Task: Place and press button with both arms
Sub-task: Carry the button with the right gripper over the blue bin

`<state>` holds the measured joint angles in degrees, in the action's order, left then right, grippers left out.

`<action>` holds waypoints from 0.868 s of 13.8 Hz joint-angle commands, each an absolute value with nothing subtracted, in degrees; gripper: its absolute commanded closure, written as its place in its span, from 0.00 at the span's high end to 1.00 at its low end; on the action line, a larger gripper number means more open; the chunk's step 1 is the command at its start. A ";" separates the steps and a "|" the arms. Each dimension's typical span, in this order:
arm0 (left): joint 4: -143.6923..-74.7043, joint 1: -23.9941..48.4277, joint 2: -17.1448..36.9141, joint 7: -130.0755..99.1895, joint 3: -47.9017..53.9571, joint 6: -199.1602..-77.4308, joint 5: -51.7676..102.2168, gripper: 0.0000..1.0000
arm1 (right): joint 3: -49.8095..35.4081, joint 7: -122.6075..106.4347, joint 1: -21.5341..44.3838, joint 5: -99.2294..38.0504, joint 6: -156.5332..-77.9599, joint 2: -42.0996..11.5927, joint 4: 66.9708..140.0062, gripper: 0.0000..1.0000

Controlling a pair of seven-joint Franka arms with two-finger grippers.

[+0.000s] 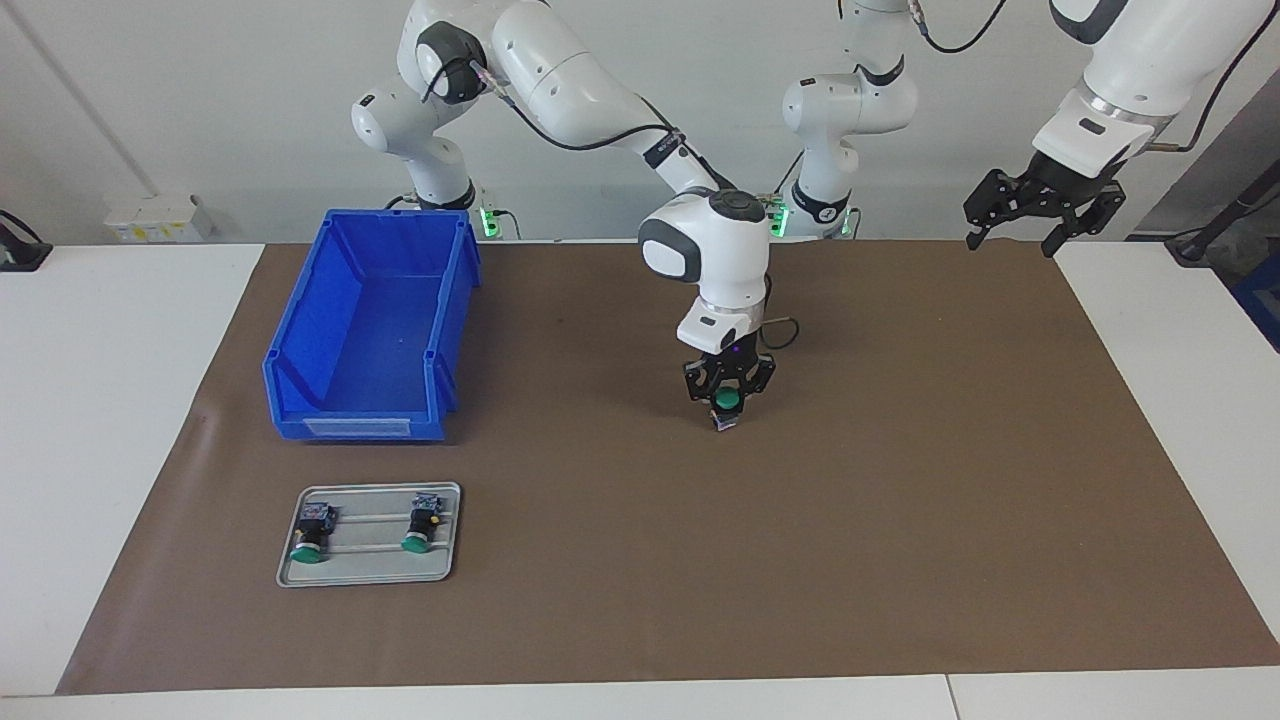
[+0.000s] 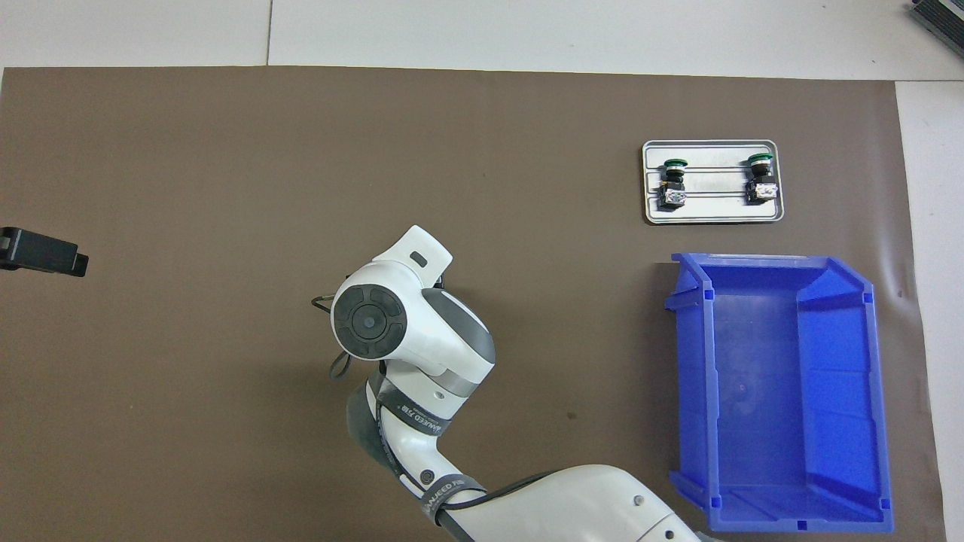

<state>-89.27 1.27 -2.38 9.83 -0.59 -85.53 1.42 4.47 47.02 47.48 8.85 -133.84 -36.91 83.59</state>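
A: What is seen of the right gripper (image 1: 728, 400)?

B: It is lowered over the middle of the brown mat (image 1: 900, 500), pointing down at a slight tilt. Its fingers are closed on the button (image 1: 727, 403), whose green cap is turned toward the facing camera. The contact block is seen just below the fingertips, right at the mat; whether it touches the mat cannot be told. In the overhead view the gripper and the button are hidden under the arm's own wrist.

A: And the left gripper (image 1: 1010, 235)?

B: It is held high above the mat's edge at the left arm's end of the table, at about two o'clock from the held button in the facing view. Its fingers are spread apart and nothing is carried between them. Only a dark tip of it (image 2: 41, 252) is caught at the edge of the overhead view. That arm is waiting.

A: Where are the other things laid?

B: A grey metal tray (image 1: 370, 570) is set toward the right arm's end, at about eight o'clock from the held button in the facing view. Two more buttons are laid on it on their sides, well apart, one (image 1: 312, 533) toward the tray's outer end and the other (image 1: 421, 522) toward its inner end, green caps turned away from the robots. A blue bin (image 1: 300, 350) is placed just beside the tray, nearer to the robots, at about ten o'clock from the held button. Nothing is seen inside it.
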 commanded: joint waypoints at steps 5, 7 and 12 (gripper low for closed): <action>-90.26 0.62 -3.34 9.58 -0.09 -85.34 1.58 1.00 | 4.48 46.76 42.20 10.28 -125.36 -27.10 84.20 0.00; -90.26 0.62 -3.34 9.58 -0.09 -85.34 1.58 1.00 | 4.48 43.18 39.39 10.28 -120.96 -23.57 84.55 0.00; -90.26 0.62 -3.34 9.58 -0.09 -85.34 1.58 1.00 | 4.31 31.84 31.13 9.32 -112.60 -14.87 87.97 0.00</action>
<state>-89.27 1.27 -2.38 9.83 -0.59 -85.53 1.42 5.31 35.77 34.13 8.99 -114.01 -19.30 83.64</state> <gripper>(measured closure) 0.000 0.626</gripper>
